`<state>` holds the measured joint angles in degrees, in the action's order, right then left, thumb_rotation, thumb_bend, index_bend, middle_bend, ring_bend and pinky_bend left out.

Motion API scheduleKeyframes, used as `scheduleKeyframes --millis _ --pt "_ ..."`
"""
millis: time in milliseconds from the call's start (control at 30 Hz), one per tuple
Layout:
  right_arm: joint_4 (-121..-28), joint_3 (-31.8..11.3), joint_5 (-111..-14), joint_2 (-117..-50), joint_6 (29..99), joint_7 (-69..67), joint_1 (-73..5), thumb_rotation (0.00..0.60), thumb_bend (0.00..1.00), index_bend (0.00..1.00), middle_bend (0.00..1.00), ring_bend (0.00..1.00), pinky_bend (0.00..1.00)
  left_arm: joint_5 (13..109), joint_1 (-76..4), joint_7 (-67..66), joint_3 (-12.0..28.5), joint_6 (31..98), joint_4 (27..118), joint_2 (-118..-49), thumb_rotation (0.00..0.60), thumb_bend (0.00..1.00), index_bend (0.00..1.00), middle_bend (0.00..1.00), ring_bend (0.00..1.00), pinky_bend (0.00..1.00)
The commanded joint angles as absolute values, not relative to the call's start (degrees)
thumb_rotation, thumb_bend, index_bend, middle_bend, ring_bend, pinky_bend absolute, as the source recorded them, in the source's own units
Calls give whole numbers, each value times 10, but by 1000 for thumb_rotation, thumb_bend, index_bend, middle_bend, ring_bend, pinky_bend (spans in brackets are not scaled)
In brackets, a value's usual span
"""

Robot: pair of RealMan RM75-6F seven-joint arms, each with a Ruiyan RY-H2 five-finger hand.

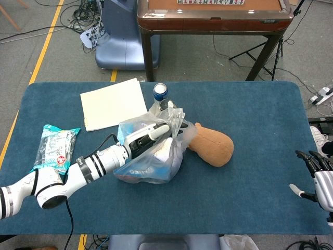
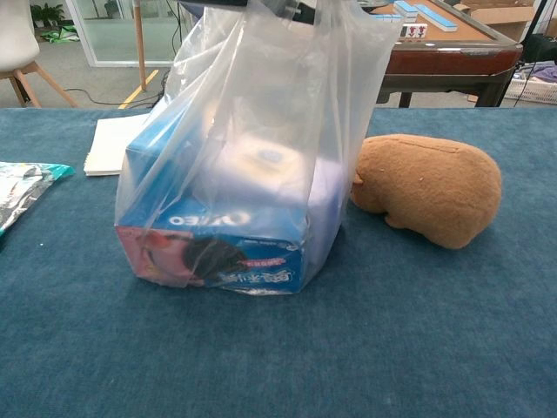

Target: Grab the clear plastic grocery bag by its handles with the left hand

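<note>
The clear plastic bag [image 1: 151, 159] stands mid-table with a blue Oreo box [image 2: 218, 257] and a white tub inside. Its bunched handles [image 1: 170, 112] stick up at the top right. My left hand [image 1: 152, 136] reaches in from the lower left and lies against the bag's upper plastic, fingers stretched through the handles, their tips showing just beyond them. I see nothing gripped between the fingers. In the chest view the bag [image 2: 252, 139] fills the middle and only a dark edge of the hand shows at the top. My right hand [image 1: 318, 179] hangs open at the table's right edge.
A brown plush animal [image 1: 210, 146] [image 2: 431, 196] lies touching the bag's right side. A blue can [image 1: 160, 91] stands just behind the bag, beside a sheaf of pale paper [image 1: 113, 103]. A teal snack packet [image 1: 52, 148] lies at the left. A wooden table [image 1: 213, 15] stands beyond.
</note>
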<state>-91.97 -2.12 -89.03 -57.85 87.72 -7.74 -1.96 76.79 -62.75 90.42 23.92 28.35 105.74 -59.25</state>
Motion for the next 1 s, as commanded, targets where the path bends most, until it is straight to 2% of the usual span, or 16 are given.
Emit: scheduleKeyframes --millis 33,300,433,500,633,667,733,800,867,1000 --pt "-919 -22 -891 -579 878 -79 -19 600 98 151 262 118 212 758 -630 927 259 271 1056 -595 154 224 163 83 70 0" --pt "-916 -21 -891 -579 880 -83 -17 600 98 151 262 118 212 727 -637 960 293 233 1057 -608 147 223 163 90 71 2" --pt "-916 -21 -891 -578 882 -84 -15 600 98 151 262 118 212 718 -630 985 315 219 1062 -615 158 223 163 95 78 60" --pt "-916 -21 -891 -577 883 -84 -15 600 99 151 262 118 212 710 -624 1000 328 213 1064 -618 200 223 163 106 88 107" --pt "-917 -22 -893 -576 884 -84 -14 600 98 151 262 118 212 699 -612 1022 358 191 1069 -618 349 223 169 130 116 309" --pt "-918 -21 -893 -577 884 -83 -14 600 98 151 262 118 212 700 -611 1021 362 184 1071 -617 378 222 171 134 118 318" --pt "-918 -21 -893 -577 883 -83 -15 600 99 151 262 118 212 698 -606 1020 373 168 1075 -615 486 223 175 149 127 333" --pt "-919 -22 -893 -577 883 -82 -15 600 99 151 262 118 212 693 -602 1018 382 156 1079 -614 559 223 184 170 138 367" --pt "-919 -22 -894 -577 883 -81 -15 600 98 151 262 118 212 691 -597 1011 392 142 1083 -614 594 223 192 184 150 402" --pt "-922 -21 -894 -576 882 -80 -15 600 98 151 262 118 212 669 -587 992 410 117 1086 -612 600 223 206 223 198 465"
